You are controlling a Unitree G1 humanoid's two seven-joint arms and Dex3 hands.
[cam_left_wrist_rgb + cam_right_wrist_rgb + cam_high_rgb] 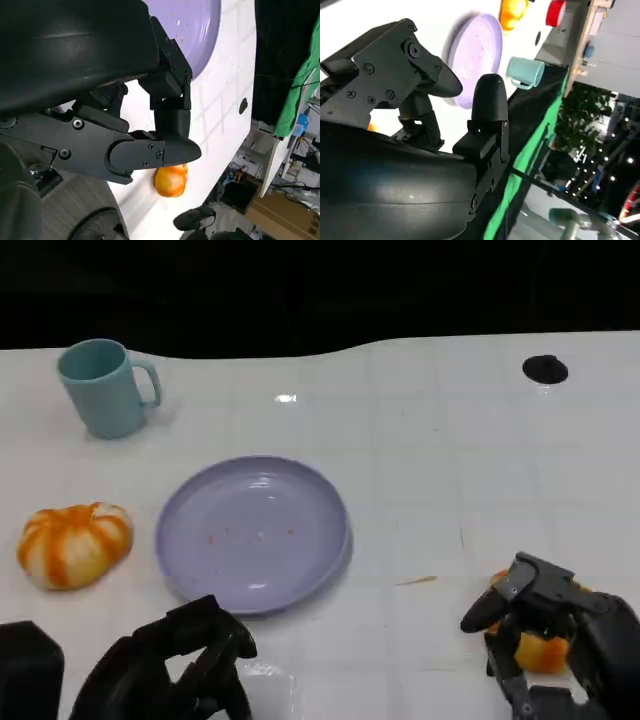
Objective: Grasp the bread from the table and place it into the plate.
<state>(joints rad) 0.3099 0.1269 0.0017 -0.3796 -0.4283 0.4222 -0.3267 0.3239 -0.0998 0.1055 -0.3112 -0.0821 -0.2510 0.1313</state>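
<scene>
Head view: right robot hand (545, 635) curls over the orange bread (540, 652) near the table's (420, 430) front right corner, grip unclear. Next comes lifting it to the plate (252, 533). Left robot hand (175, 665) is curled and empty.

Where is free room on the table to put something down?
The widest bare patch lies between the plate and the black spot, above the right hand. Another lies between mug and plate. It is tight between the bread and the plate.
</scene>
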